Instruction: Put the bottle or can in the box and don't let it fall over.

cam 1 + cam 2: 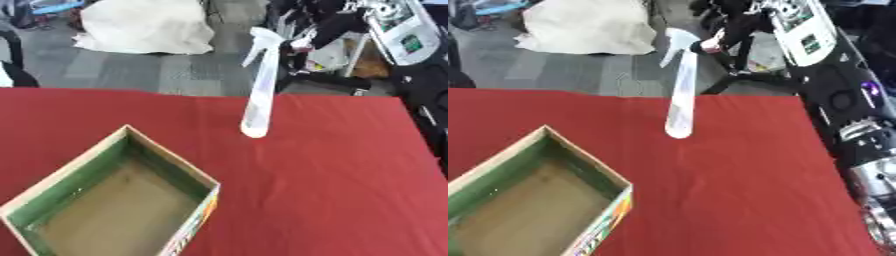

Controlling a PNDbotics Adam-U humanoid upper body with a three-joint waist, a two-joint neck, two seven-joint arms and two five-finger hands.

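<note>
White spray bottle (260,85) upright on red table (332,180), cardboard box (109,200) near, fingers' state untellable

The spray bottle (259,95) stands on the table (332,170), behind and right of the box (114,200).

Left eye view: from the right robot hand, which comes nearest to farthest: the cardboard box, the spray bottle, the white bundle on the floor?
1. spray bottle, right beside the right robot hand, upper right.
2. white bundle, upper left, beyond the table.
3. cardboard box, lower left.
</note>
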